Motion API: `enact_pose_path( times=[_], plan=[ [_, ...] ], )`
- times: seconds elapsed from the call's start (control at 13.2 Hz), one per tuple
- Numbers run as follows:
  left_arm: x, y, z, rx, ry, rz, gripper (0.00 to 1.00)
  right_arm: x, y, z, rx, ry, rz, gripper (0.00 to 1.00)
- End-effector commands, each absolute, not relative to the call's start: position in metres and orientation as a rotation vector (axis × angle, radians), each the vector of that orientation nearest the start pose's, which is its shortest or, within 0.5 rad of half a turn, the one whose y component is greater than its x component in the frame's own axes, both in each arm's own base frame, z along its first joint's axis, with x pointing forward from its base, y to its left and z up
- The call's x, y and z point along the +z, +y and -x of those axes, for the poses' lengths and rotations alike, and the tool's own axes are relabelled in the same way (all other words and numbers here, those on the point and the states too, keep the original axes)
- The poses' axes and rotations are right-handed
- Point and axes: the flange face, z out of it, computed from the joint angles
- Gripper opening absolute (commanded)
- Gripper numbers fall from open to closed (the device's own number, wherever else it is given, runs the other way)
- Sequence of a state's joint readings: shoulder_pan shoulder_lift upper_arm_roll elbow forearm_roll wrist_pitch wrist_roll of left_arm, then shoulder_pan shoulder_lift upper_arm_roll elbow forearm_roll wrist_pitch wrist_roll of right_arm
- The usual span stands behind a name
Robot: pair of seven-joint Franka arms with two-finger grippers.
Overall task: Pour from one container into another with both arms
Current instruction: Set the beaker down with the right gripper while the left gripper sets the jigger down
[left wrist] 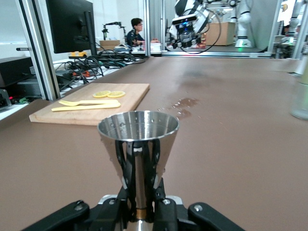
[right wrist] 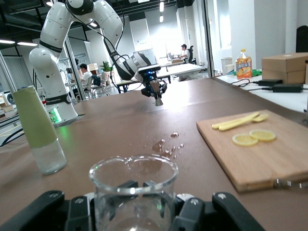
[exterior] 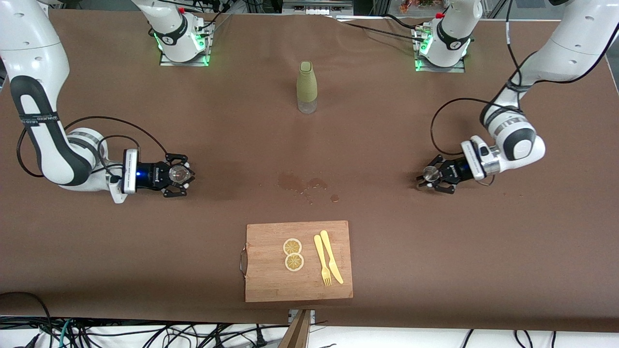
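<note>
A metal cup [left wrist: 138, 139] is held upright in the left gripper [exterior: 434, 178], fingers clamped on its narrow base, low over the table [exterior: 435, 251] toward the left arm's end. A clear glass beaker [right wrist: 134, 192] is gripped by the right gripper [exterior: 178, 176], fingers closed around its wall, low over the right arm's end of the table. Both cups are kept level and well apart. Between the 2 grippers a small wet spill [exterior: 309, 185] is seen on the brown cloth. A green-topped bottle [exterior: 306, 87] stands upright between the 2 bases. Nearer the front camera lies a wooden board [exterior: 271, 285], with 2 lemon slices [exterior: 293, 254] and a yellow knife [exterior: 331, 256] and fork [exterior: 322, 259] on it.
</note>
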State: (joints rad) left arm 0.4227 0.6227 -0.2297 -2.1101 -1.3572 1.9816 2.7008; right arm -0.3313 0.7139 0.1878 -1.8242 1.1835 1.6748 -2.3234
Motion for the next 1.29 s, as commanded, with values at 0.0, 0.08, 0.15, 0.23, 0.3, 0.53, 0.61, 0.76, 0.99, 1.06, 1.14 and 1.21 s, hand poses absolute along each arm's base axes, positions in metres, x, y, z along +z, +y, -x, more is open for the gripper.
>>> enact_pose_path(
  times=[0.0,0.08,0.15,0.23,0.3,0.53,0.61,0.76,0.99,1.06,1.14,1.21],
  plan=[
    [0.127,0.073,-0.52,1.14,-1.403,-1.556,0.0,0.132,-0.02,-0.578,-0.913,-1.198,1.385,0.05],
    [0.127,0.094,-0.518,1.131,-1.416,-1.55,0.0,0.122,-0.029,-0.575,-0.905,-1.194,1.398,0.06],
    [0.125,0.107,-0.517,1.127,-1.421,-1.53,0.0,0.117,-0.035,-0.574,-0.908,-1.189,1.412,0.06],
    [0.122,0.121,-0.517,1.12,-1.425,-1.508,0.0,0.115,-0.04,-0.578,-0.932,-1.219,1.431,0.06],
    [0.122,0.131,-0.519,1.111,-1.434,-1.49,0.0,0.115,-0.044,-0.584,-0.953,-1.254,1.447,0.06],
    [0.116,0.165,-0.514,1.083,-1.45,-1.486,0.0,0.088,-0.044,-0.582,-0.958,-1.283,1.428,0.06],
    [0.111,0.168,-0.512,1.077,-1.444,-1.486,0.0,0.082,-0.045,-0.583,-0.974,-1.303,1.417,0.06],
    [0.108,0.18,-0.512,1.097,-1.471,-1.489,0.0,0.075,-0.045,-0.584,-0.978,-1.307,1.411,0.06],
    [0.105,0.192,-0.511,1.086,-1.484,-1.493,0.0,0.06,-0.044,-0.58,-0.967,-1.288,1.412,0.06],
    [0.103,0.195,-0.51,1.081,-1.483,-1.492,0.0,0.058,-0.046,-0.582,-0.972,-1.295,1.409,0.06],
    [0.105,0.204,-0.513,1.068,-1.51,-1.495,0.0,0.056,-0.047,-0.584,-0.977,-1.318,1.399,0.06],
    [0.105,0.207,-0.513,1.055,-1.52,-1.486,0.0,0.049,-0.046,-0.584,-0.979,-1.309,1.396,0.06]
  ],
)
